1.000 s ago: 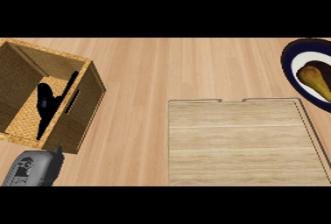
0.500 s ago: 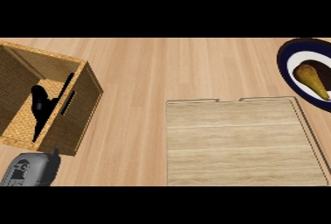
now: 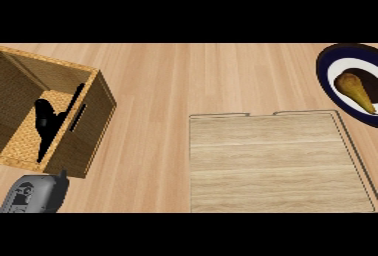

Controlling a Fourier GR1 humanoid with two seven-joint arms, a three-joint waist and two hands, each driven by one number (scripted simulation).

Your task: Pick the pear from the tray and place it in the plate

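Note:
A brown-yellow pear [image 3: 356, 91] lies on the white middle of a dark-blue-rimmed plate [image 3: 325, 64], cut off by the right edge of the head view. The wooden tray [image 3: 277, 167] at lower right holds nothing. My left hand [image 3: 46, 118] shows at the left, black with its fingers pointing up, overlapping the wicker basket [image 3: 94, 131]. It is open and holds nothing, and its grey forearm [image 3: 33, 194] enters at the lower left corner. My right hand does not show.
The wicker basket fills the left side, open at the top. Bare wooden counter [image 3: 199, 75] runs between the basket, the tray and the plate.
The plate and pear have shifted slightly left, so more of the pear shows. My left forearm has sunk lower in the corner. The tray looks the same.

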